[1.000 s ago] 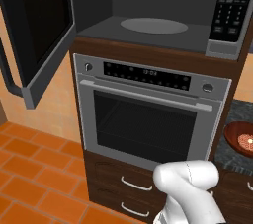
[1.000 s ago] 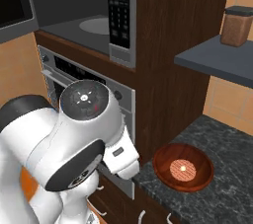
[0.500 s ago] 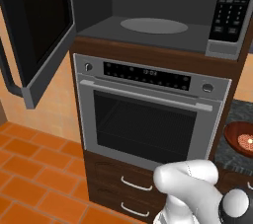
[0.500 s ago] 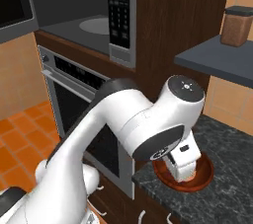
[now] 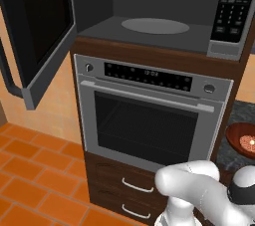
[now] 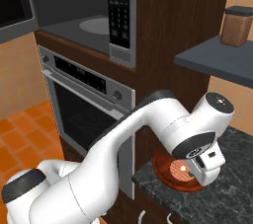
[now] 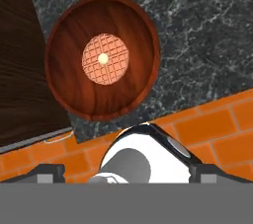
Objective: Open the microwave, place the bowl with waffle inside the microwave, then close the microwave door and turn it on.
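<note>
Since a second ago my arm has swung from the lower left of the right base view across to the lower right, and the hand now hangs above the bowl point(image 6: 170, 174), where before it was nowhere near it. Bowl and waffle point(image 7: 103, 58) have not shifted: the bowl sits on the dark stone counter point(image 7: 207, 30), at the upper left of the hand view, close against the brown cabinet side point(image 7: 20, 70), with the waffle flat in its middle. In the left base view the bowl point(image 5: 238, 140) shows at the right edge, low, partly cut off. I judge the hand is placed overhead so it can drop onto the rim, since the waffle itself is too flat and small to be worth gripping. My gripper point(image 7: 126, 171) is spread wide, both tips at the bottom corners of the hand view, nothing between them and well clear of the bowl. The microwave point(image 5: 149, 21) stands open at the top of the left base view, its door point(image 5: 37, 31) swung out to the upper left, turntable point(image 5: 155, 25) bare, so the opening step looks done and the cavity is ready. Below it is the oven point(image 5: 149, 115), shut, not part of my job. The lift will be up and leftward past the keypad point(image 6: 118, 8).
</note>
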